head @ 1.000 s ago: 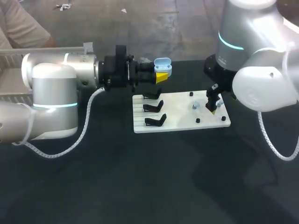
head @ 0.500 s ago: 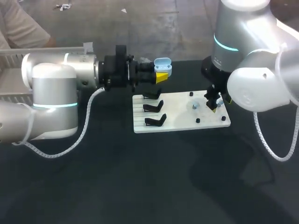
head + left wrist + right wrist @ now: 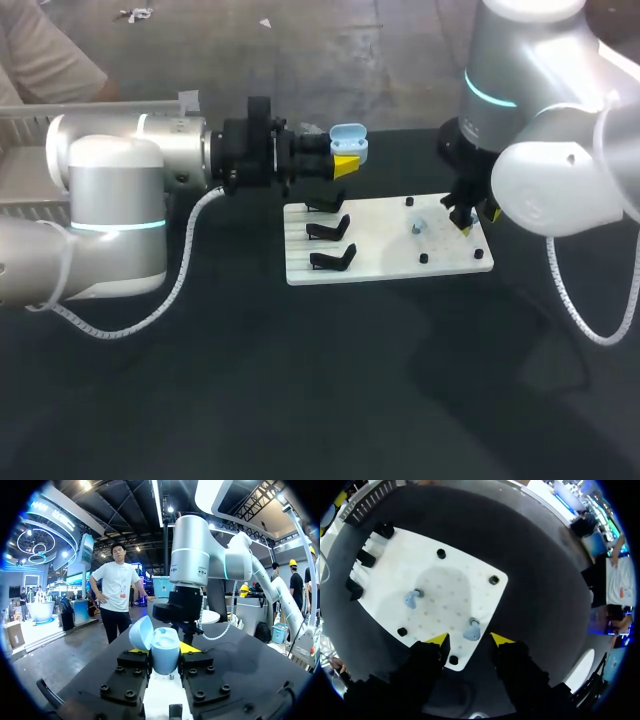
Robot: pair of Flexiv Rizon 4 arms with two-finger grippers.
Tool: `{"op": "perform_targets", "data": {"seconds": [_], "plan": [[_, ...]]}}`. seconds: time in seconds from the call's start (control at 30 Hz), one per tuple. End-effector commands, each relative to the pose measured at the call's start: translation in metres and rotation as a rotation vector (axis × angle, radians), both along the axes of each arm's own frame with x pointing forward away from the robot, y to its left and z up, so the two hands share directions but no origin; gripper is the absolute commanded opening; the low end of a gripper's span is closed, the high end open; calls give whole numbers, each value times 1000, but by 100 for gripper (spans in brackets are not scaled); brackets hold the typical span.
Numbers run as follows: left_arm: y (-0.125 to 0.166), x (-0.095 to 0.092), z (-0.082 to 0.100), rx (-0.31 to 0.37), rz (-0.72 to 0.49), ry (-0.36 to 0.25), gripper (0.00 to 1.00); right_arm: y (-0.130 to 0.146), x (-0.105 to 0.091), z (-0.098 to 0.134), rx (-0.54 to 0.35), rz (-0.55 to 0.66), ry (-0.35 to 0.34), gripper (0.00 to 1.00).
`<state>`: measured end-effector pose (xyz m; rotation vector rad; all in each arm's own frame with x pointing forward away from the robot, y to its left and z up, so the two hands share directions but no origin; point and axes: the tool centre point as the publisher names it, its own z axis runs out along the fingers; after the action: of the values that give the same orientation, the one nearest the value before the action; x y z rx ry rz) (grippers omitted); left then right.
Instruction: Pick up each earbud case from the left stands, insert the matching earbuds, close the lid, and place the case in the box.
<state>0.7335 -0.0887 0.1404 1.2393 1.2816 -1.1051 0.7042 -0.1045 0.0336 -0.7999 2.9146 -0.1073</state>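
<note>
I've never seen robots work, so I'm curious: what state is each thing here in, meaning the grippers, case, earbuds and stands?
Left gripper: shut on the case.
Case: lid open, held in the air.
Right gripper: open, over the board.
Earbuds: two, standing upright on the board.
Stands: three, all empty.

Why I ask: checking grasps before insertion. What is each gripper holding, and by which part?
The left gripper holds the open blue case by the two sides of its lower half. The right gripper is open and holds nothing.
</note>
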Motion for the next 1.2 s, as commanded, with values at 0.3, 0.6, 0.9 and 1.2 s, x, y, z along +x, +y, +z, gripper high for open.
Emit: {"op": "perform_targets", "data": {"seconds": [0.3,0.6,0.9,1.2], "plan": [[0,-1,-1,-4,4,-5,0,-1,6,-1,-1,-11,7,46],[0,-1,-1,-4,4,-5,0,-1,8,-2,0,-10,11,42],[0,-1,-1,-4,4,-5,0,2,10,-3,2,-9,14,40],[0,-1,-1,-4,4,-5,0,2,12,-3,1,-10,17,32]]}}
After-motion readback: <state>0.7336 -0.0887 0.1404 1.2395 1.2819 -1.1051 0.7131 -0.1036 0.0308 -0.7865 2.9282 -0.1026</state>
